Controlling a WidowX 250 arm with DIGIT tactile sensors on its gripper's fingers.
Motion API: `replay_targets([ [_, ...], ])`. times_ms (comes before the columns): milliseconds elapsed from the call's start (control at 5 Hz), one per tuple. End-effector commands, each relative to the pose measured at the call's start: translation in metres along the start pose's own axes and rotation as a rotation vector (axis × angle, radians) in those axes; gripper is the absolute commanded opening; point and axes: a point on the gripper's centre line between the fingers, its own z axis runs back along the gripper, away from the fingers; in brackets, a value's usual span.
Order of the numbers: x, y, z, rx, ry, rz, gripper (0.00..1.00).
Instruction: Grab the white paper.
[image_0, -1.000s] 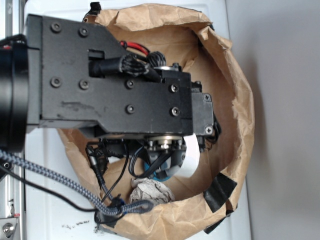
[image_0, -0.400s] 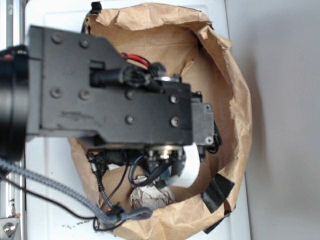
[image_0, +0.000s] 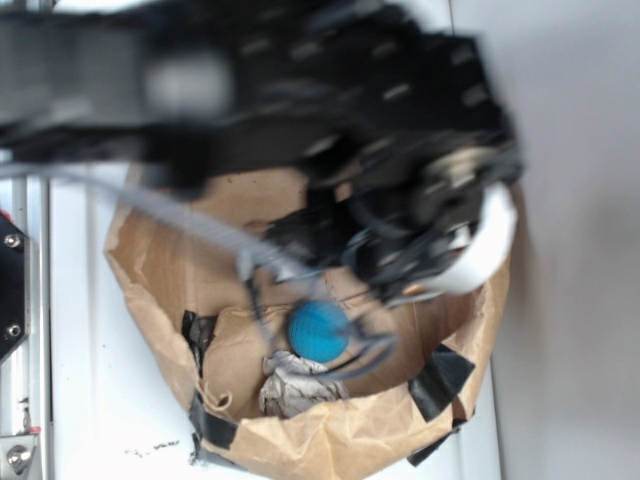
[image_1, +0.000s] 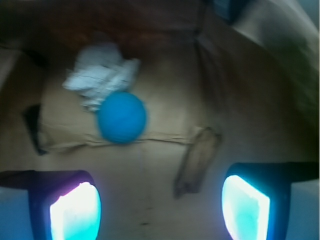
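Gripper (image_1: 160, 200) spread wide, holding nothing; white paper (image_1: 102, 75) lies beyond, up-left, touching the blue ball (image_1: 121, 117).

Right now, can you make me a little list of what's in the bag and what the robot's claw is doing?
container: brown paper bag, open at the top
target: white paper, a crumpled wad on the bag's floor
neighbour: blue ball, right against the wad, between it and the claw
gripper: open, empty, both fingers apart above the bag floor
contact: none with the paper
image quality: both views blurred
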Motion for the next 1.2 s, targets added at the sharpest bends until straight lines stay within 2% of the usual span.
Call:
replay_targets([
  [0,0.022,-0.012,-0.004,0.019,0.031,-0.15,1.0],
  [200,0.036,-0.038,-0.003,0.016,0.011,-0.275,1.0],
  [400,0.049,-0.051,-0.009,-0.003,0.001,-0.354,1.0],
  [600,0.061,-0.052,-0.015,0.002,-0.048,-0.41,1.0],
  [800,0.063,-0.045,-0.027,-0.004,-0.125,-0.466,1.0],
  [1000,0.065,-0.041,-0.038,-0.047,-0.167,-0.488,1.0],
])
